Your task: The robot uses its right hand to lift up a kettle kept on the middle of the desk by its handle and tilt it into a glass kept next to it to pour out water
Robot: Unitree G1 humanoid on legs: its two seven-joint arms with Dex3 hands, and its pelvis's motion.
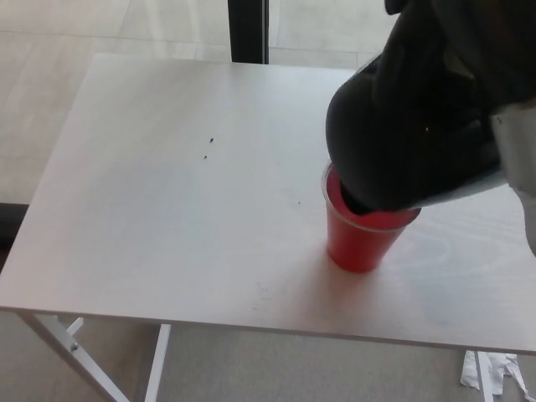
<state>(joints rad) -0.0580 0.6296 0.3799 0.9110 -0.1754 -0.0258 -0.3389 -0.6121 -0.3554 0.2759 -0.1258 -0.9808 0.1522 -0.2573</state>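
Kettle (402, 126) fills the two o'clock part of my head view, a big black body tipped over with its low end hanging directly above the red cup (362, 243). That cup stands upright on the white desk (167, 209) at about four o'clock from the desk's middle, and the kettle's lower edge covers the far part of its rim, so I cannot tell whether the two touch. No stream of water shows. My right arm's grey shell (517, 159) comes in at three o'clock, right against the kettle. My right hand itself is lost in the black mass at the upper right, so I cannot tell how my fingers sit on the handle. My left hand does not show. Two small dark specks (208, 148) lie on the desk toward ten o'clock, well apart from the cup.
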